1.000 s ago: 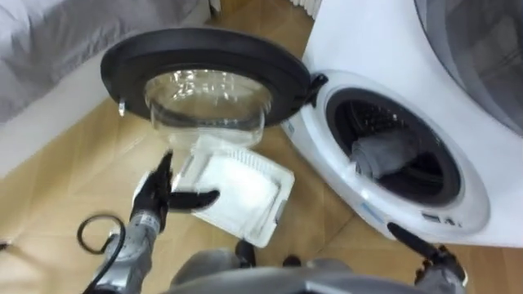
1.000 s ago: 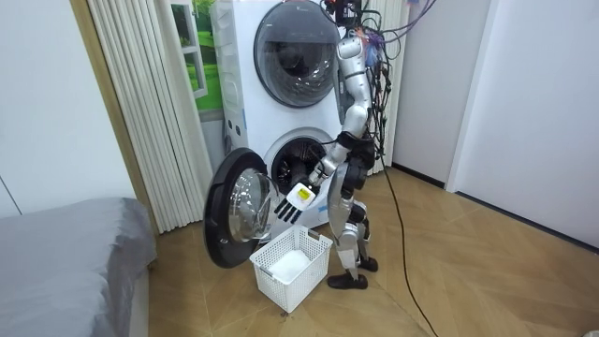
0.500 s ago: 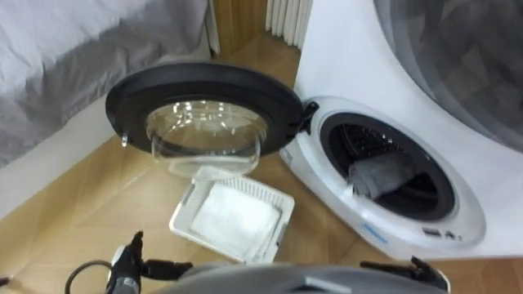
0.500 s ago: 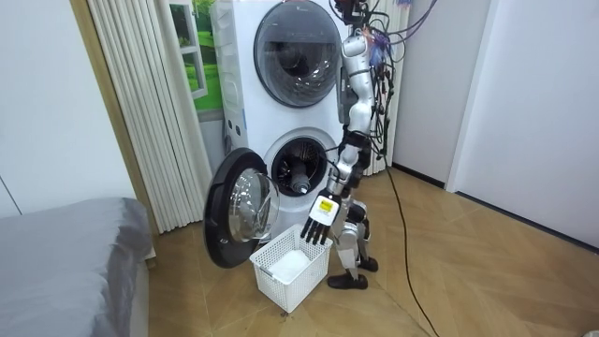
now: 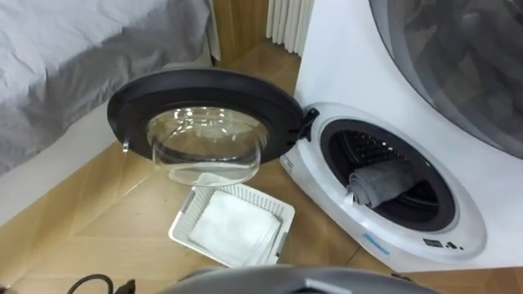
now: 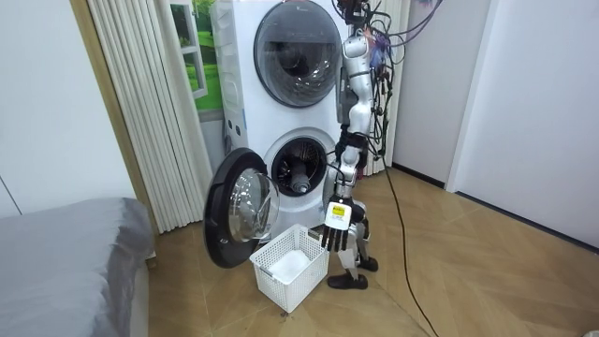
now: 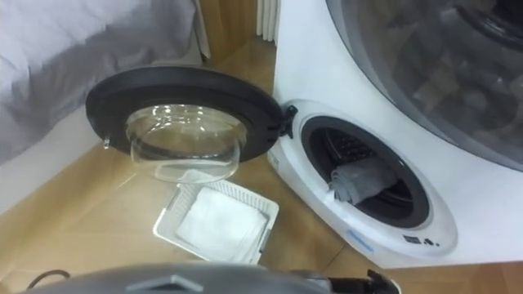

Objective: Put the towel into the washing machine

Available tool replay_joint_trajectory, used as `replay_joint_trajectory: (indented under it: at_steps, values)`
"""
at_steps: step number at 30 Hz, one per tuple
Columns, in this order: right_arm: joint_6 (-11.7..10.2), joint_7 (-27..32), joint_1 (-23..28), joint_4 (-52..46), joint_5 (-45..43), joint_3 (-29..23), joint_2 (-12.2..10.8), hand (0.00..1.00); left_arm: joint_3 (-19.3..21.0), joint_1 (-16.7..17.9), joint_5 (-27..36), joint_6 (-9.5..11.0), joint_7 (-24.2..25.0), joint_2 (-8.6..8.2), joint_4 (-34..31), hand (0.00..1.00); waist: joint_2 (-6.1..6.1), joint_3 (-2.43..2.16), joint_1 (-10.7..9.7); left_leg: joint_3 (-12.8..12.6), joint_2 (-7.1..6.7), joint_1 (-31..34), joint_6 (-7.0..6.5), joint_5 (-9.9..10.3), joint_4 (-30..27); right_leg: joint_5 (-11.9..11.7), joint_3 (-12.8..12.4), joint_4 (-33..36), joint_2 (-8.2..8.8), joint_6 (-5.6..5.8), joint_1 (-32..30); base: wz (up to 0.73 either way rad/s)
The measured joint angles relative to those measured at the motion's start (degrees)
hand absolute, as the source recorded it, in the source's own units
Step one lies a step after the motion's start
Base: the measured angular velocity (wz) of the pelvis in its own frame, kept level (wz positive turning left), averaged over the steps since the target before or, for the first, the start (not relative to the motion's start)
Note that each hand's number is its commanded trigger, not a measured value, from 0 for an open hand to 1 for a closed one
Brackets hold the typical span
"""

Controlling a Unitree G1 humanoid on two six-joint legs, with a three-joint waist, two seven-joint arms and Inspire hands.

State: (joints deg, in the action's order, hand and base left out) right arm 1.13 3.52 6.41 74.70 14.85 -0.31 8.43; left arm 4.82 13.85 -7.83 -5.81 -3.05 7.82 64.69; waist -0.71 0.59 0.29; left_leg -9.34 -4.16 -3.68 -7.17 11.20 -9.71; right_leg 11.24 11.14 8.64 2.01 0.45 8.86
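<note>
**Item 1. washing machine** (image 5: 327, 65): a white front-loader, the lower unit of a stack. I stand upright just before it. Its door (image 5: 204, 102) is swung wide open toward 10 o'clock in my eye views, with the glass bowl facing up at me.

**Item 2. drum** (image 5: 368, 147): the mouth lies at 3 o'clock and nothing blocks it.

**Item 3. towel** (image 5: 382, 181): grey and bunched inside the drum, close to the front. One edge lies low near the rubber seal, at about 7 o'clock of the opening.

**Item 4. left hand** (image 6: 335, 227): hangs at my side near the basket. The fingers are straight and slightly spread, and it holds nothing.

**Item 5. right hand** (image 7: 377, 282): a sliver at 5 o'clock of the right eye view. I cannot tell its state.

**Status:** By my reading the loading is essentially done, since the towel is in the machine and out of my hands. What may be left is nudging it deeper off the seal, where it could catch, and swinging the door shut.

**Surroundings:**
- A white basket (image 5: 181, 220) sits on the wooden floor (image 5: 106, 220) at 6 o'clock, with nothing lying in it.
- The door's bowl overhangs the basket's far rim as I see it, so the basket is near the door's swing and near my feet.
- A grey-covered bed (image 5: 73, 57) lies at 10 o'clock.
- The upper unit's window (image 5: 458, 57) is at 2 o'clock.
- A pleated curtain (image 6: 140, 103) hangs on the room view's left.
</note>
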Motion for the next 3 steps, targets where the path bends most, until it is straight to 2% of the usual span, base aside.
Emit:
replay_joint_trajectory:
  at_steps: [3]
  values:
    - [0.26,0.00,-0.16,0.00,-0.04,0.04,-0.02,0.00,-0.02,-0.07,-0.25,-1.26,0.32,-0.25,0.03,0.00,-0.09,0.07,-0.01,0.05,0.15,-0.08,0.10,0.20,-0.39,0.00,-0.03,0.01,-0.11,0.00,0.32,0.01]
